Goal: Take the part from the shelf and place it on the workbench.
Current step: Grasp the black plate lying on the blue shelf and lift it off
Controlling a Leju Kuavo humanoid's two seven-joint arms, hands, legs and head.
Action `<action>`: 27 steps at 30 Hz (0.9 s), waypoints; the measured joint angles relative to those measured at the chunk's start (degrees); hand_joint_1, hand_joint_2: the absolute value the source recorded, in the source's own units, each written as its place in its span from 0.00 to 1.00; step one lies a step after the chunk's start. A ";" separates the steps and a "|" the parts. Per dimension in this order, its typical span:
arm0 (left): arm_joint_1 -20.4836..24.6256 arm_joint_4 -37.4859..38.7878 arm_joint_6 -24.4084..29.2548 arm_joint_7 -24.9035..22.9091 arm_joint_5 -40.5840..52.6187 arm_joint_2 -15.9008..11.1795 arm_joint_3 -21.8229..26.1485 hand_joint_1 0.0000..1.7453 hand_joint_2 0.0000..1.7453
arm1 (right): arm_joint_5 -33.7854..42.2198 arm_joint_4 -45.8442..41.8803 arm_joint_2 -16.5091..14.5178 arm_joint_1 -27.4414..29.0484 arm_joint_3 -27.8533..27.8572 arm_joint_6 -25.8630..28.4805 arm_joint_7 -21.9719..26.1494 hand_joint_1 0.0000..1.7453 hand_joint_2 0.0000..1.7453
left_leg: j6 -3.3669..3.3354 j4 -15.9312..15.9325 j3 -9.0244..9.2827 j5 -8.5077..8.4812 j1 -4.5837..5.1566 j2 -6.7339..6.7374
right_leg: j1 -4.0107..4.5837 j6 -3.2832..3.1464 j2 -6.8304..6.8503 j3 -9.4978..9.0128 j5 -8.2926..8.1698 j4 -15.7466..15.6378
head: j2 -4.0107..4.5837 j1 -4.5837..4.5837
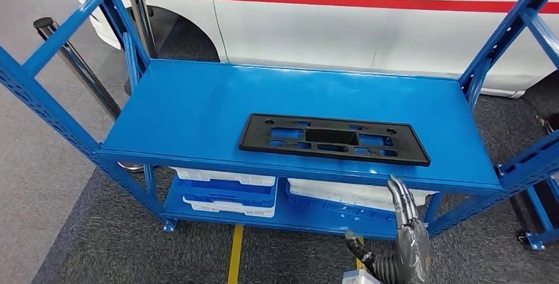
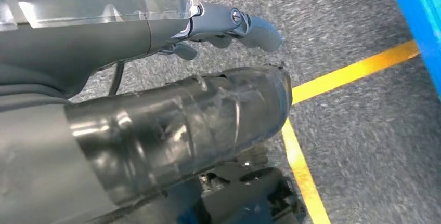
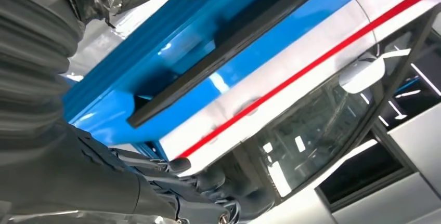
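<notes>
The part [image 1: 333, 140] is a flat black rectangular frame with cut-outs, lying on the top board of the blue shelf [image 1: 198, 106], towards its front right. My right hand [image 1: 405, 228] is raised below the shelf's front edge, just under the part's right end, fingers stretched upward and holding nothing. In the right wrist view the part [image 3: 229, 52] appears edge-on on the blue shelf board [image 3: 171, 42], a short way beyond my right hand [image 3: 203, 182]. My left hand [image 2: 229, 24] hangs over the grey floor with nothing in it.
A white car [image 1: 329, 20] with a red stripe stands right behind the shelf. Black stanchion posts [image 1: 72, 53] stand at the back left. White and blue bins [image 1: 227, 192] fill the lower shelf. A yellow floor line [image 1: 235, 254] runs under it. Another blue rack [image 1: 537, 165] stands at the right.
</notes>
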State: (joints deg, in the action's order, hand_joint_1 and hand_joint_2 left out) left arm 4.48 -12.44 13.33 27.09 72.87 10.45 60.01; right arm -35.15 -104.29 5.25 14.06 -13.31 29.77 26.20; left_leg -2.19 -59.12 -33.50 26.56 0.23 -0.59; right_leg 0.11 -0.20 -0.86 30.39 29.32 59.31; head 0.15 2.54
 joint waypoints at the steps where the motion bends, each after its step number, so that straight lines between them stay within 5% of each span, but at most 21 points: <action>1: -0.01 0.00 0.15 0.01 0.01 0.03 -0.01 0.00 0.00 | -0.04 -0.01 0.04 0.04 0.00 0.01 -0.01 0.00 1.00 | -0.24 0.41 0.23 -0.50 -0.14 0.08 | -0.02 0.24 0.05 0.05 0.47 0.41 | 0.00 0.03; 3: 0.10 0.00 0.32 0.02 0.02 0.13 -0.02 0.00 0.00 | -0.04 -0.03 0.14 0.05 0.00 0.03 -0.02 0.00 1.00 | -0.72 1.13 0.59 -0.86 -0.40 0.26 | -0.12 0.72 0.18 1.67 2.94 4.03 | 0.00 0.07; 5: 0.15 0.00 0.39 0.02 0.03 0.16 -0.02 0.00 0.00 | -0.04 -0.01 0.19 0.16 0.00 0.04 -0.04 0.00 1.00 | -1.01 1.20 0.61 -0.74 -0.28 0.32 | -0.37 1.15 0.27 5.31 6.23 10.93 | 0.00 0.08; 7: 0.13 0.00 0.41 0.01 0.03 0.17 -0.02 0.00 0.00 | -0.04 0.01 0.27 0.28 0.00 0.04 -0.07 0.00 1.00 | -1.08 1.07 0.65 -0.47 -0.23 0.31 | -0.71 1.51 0.30 7.72 6.56 14.74 | 0.00 0.08; 10: 0.13 0.00 0.49 0.01 0.03 0.22 -0.02 0.00 0.00 | -0.07 0.01 0.40 0.27 0.00 0.03 -0.08 0.00 1.00 | -0.79 0.68 1.05 0.16 -0.26 0.20 | -1.07 1.63 0.46 4.70 0.82 6.86 | 0.00 0.09; 12: 0.15 0.00 0.62 0.02 0.04 0.26 -0.02 0.00 0.00 | -0.19 0.01 0.45 0.26 0.00 -0.03 -0.18 0.00 1.00 | -0.29 0.38 1.16 0.55 -0.10 0.14 | -0.92 1.35 0.50 2.48 -1.33 1.37 | 0.00 0.07; 17: 0.22 0.00 1.02 -0.02 0.08 0.25 -0.02 0.00 0.00 | -0.63 0.01 0.62 0.32 0.00 -0.15 -0.38 0.00 1.00 | 1.07 -0.95 0.56 1.85 -0.08 0.18 | -0.96 -0.11 0.50 2.01 -1.70 -0.30 | 0.00 0.01; 20: 0.20 0.00 1.26 -0.04 0.12 0.26 -0.02 0.00 0.00 | -0.68 0.01 0.64 0.34 0.00 -0.16 -0.41 0.00 1.00 | 1.74 -10.43 -3.70 6.85 -0.40 0.24 | -0.99 -0.83 0.84 1.82 -1.75 -0.58 | 0.00 -0.06; 22: 0.11 0.00 1.33 -0.05 0.15 0.26 -0.02 0.00 0.00 | -0.68 0.01 0.65 0.37 0.00 -0.14 -0.41 0.00 1.00 | 2.01 -15.41 -6.15 8.12 -0.62 0.25 | -0.91 -0.89 0.90 1.79 -1.70 -0.56 | 0.00 -0.05; 24: 0.07 0.00 1.30 -0.06 0.18 0.26 -0.02 0.00 0.00 | -0.68 0.00 0.66 0.43 0.01 -0.03 -0.43 0.00 1.00 | 2.09 -12.20 -4.75 5.25 -0.84 0.26 | -0.92 -0.79 0.84 1.61 -1.59 -0.54 | 0.00 -0.05; 27: 0.21 0.00 0.91 0.01 0.29 0.26 -0.02 0.00 0.00 | -0.87 -0.24 0.87 0.77 0.10 0.30 -0.55 0.00 1.00 | 1.74 -1.57 0.31 0.84 -0.87 0.27 | -0.74 -0.15 0.77 1.40 -1.25 -0.34 | 0.00 -0.03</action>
State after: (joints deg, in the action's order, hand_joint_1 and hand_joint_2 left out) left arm 4.69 -12.44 14.24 27.10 73.16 10.71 60.00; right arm -36.01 -104.53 6.13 14.83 -13.21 30.07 25.65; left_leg -0.45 -60.69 -33.20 27.40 -0.64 -0.32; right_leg -0.63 -0.35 -0.08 31.79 28.07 58.97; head 0.15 2.51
